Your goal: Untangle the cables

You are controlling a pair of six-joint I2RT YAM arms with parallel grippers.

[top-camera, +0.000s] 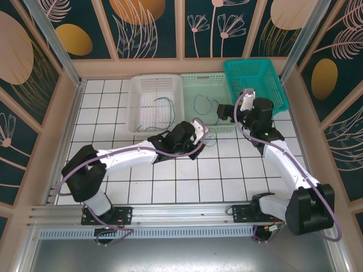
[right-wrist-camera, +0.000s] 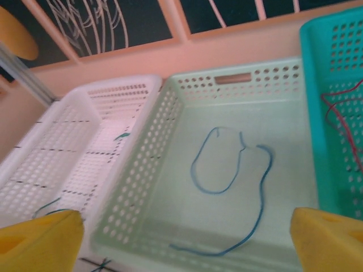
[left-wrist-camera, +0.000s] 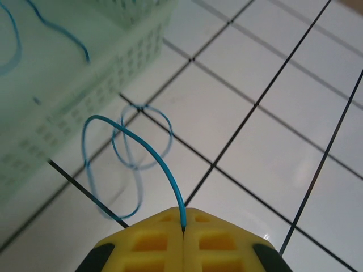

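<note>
My left gripper (left-wrist-camera: 184,213) is shut on the end of a thin blue cable (left-wrist-camera: 152,148). The cable arcs up from the yellow fingers and coils in loops just above the white tiles, beside the front wall of the pale green basket (left-wrist-camera: 79,99). From above, the left gripper (top-camera: 202,131) sits at that basket's front edge. My right gripper (right-wrist-camera: 186,220) hangs open over the same basket, holding nothing. Another blue cable (right-wrist-camera: 262,192) lies on the basket floor. A green cable (right-wrist-camera: 122,136) lies in the white basket (right-wrist-camera: 85,107). A red cable (right-wrist-camera: 340,113) lies in the teal basket (right-wrist-camera: 317,62).
Three baskets stand side by side at the back: white (top-camera: 136,102), pale green (top-camera: 205,79) and teal (top-camera: 252,63). Wooden walls with metal posts enclose the tiled floor (top-camera: 187,175). The right gripper (top-camera: 222,110) is close to the left one.
</note>
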